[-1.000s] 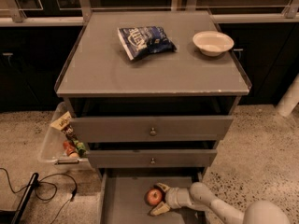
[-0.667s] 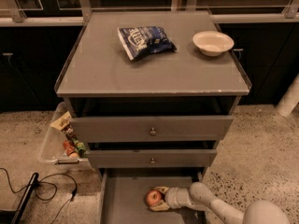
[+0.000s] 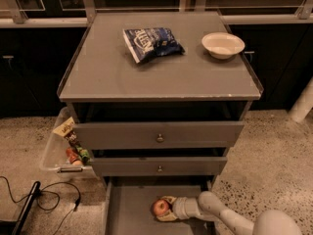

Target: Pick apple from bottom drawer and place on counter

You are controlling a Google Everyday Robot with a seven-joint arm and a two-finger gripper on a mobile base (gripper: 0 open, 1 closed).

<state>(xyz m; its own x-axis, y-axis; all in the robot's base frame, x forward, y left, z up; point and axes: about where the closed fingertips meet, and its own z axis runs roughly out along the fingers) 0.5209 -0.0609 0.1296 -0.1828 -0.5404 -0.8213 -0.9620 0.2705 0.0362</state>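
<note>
The apple (image 3: 160, 207), small, red with yellowish patches, lies on the flat grey floor of the open bottom drawer (image 3: 129, 214). My gripper (image 3: 165, 208) reaches in from the lower right, and its pale fingers (image 3: 168, 199) stand on either side of the apple, close around it. The white arm runs off toward the bottom right corner. The counter (image 3: 112, 72) is the cabinet's broad grey top, above the two upper drawers.
A blue snack bag (image 3: 151, 43) and a white bowl (image 3: 223, 44) lie on the counter. A clear plastic bin of snacks (image 3: 63, 146) stands left of the cabinet. A black cable (image 3: 44, 199) lies on the speckled floor at the left.
The gripper has closed its fingers and now sits closer around the apple. Nothing else has moved.
</note>
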